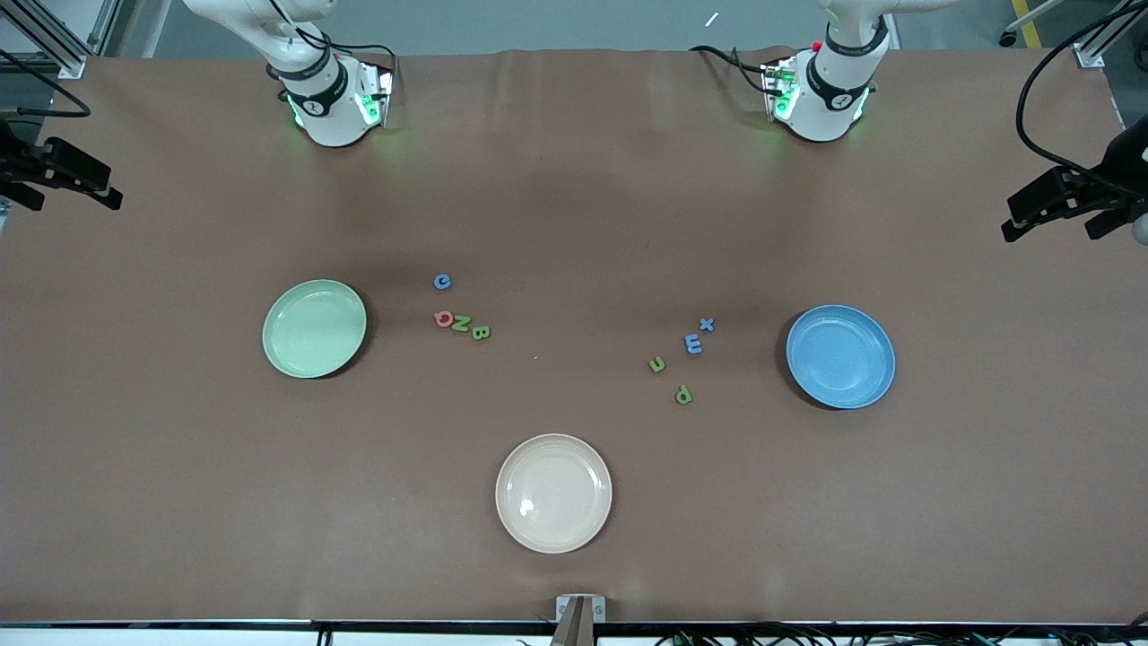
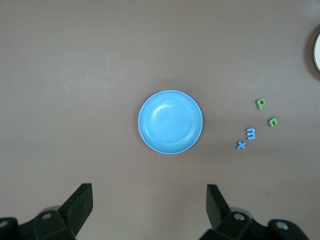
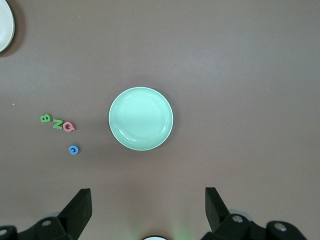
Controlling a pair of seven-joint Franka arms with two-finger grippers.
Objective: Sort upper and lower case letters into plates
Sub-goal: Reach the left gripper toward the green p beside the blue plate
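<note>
On the brown table's middle stretch, 8 tiny chunky toy letters lie in 2 loose clusters, none yet sorted. Toward the right arm's end sit the blue G (image 1: 442, 282), the red Q (image 1: 443, 318), the green N (image 1: 461, 324) and the green B (image 1: 481, 333), the last 3 in a close row beside the pale mint green round plate (image 1: 314, 328). Toward the left arm's end lie the blue x (image 1: 707, 325), the blue m (image 1: 692, 343), the green u (image 1: 656, 364) and the green p (image 1: 683, 395), all near the medium blue round plate (image 1: 840, 356). Both plates are bare inside, as is the cream-white round plate (image 1: 553, 493) nearer the table's front edge. The letters look light, stiff and flat, likely to skid on the table covering, so a pinch across a straight stroke or the outer sides seems safest; the Q, N and B lie so close that a finger could nudge a neighbour. The left gripper (image 2: 150, 212) hangs high over the blue plate with its fingers spread wide and nothing between them. The right gripper (image 3: 148, 212) hangs high over the mint plate, likewise wide open and empty. Neither arm has reached for a letter.
</note>
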